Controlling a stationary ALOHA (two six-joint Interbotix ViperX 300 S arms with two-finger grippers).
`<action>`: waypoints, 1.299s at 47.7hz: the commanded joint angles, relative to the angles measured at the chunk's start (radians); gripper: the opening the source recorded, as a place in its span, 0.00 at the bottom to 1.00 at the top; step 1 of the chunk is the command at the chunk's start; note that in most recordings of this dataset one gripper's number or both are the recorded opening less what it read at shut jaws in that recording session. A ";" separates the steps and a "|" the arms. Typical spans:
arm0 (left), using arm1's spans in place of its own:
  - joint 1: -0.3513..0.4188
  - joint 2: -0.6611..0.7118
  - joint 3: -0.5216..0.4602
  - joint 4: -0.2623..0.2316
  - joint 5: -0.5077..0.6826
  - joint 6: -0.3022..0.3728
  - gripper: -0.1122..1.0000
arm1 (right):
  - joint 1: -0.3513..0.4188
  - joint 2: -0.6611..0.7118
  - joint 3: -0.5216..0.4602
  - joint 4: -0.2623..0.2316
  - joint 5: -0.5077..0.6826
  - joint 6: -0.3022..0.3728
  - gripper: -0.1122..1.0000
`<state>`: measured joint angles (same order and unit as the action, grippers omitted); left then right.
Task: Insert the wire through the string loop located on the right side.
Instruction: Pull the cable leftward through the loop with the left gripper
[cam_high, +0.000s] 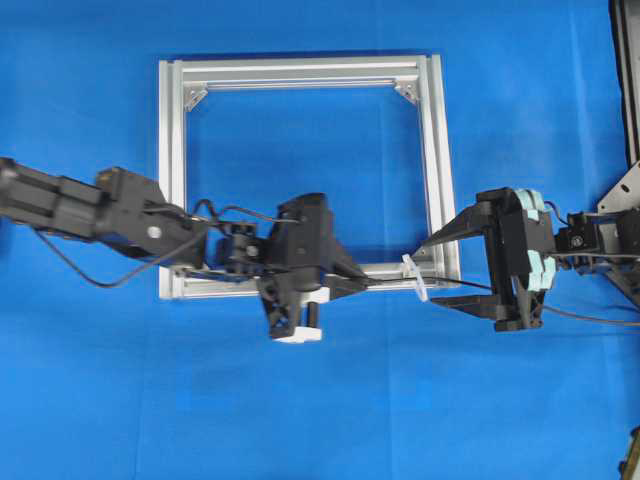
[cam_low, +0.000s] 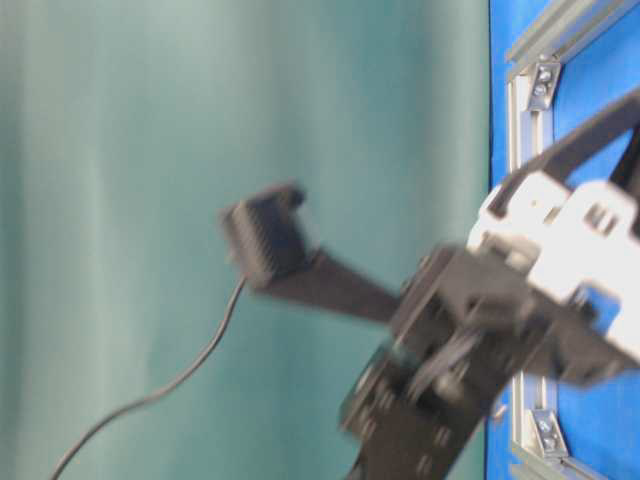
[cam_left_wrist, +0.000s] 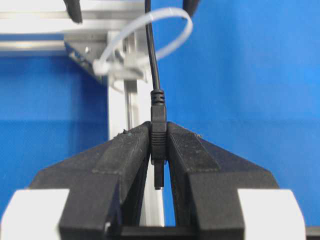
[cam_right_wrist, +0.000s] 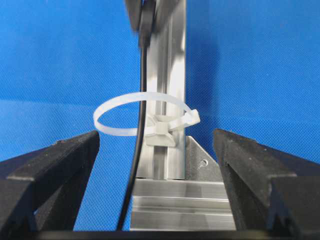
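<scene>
The wire was already threaded through the string loop at the frame's lower right corner. Its plug was pinched in the left end effector, pressed together, plug tip pointing back toward the left wrist camera. The right end effector was spread wide astride the loop. The wire's long axis ran along the frame's bottom bar. Next, judging by this, the wire would need drawing further through.

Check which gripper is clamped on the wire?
The left gripper, shut on the wire at its plug; the right gripper stands open, empty, flanking the string loop.
</scene>
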<state>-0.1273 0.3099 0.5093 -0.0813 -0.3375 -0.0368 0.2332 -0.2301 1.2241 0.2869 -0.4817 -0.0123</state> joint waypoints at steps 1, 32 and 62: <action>-0.012 -0.089 0.051 0.000 -0.032 0.000 0.18 | -0.002 -0.012 -0.014 0.002 -0.003 -0.002 0.81; -0.083 -0.457 0.577 -0.002 -0.183 0.000 0.18 | -0.003 -0.012 -0.025 0.000 0.015 -0.002 0.81; -0.089 -0.614 0.726 0.000 -0.063 -0.002 0.18 | -0.002 -0.012 -0.043 0.000 0.035 0.002 0.81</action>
<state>-0.2117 -0.2976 1.2502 -0.0813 -0.4019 -0.0368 0.2332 -0.2301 1.1980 0.2869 -0.4433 -0.0107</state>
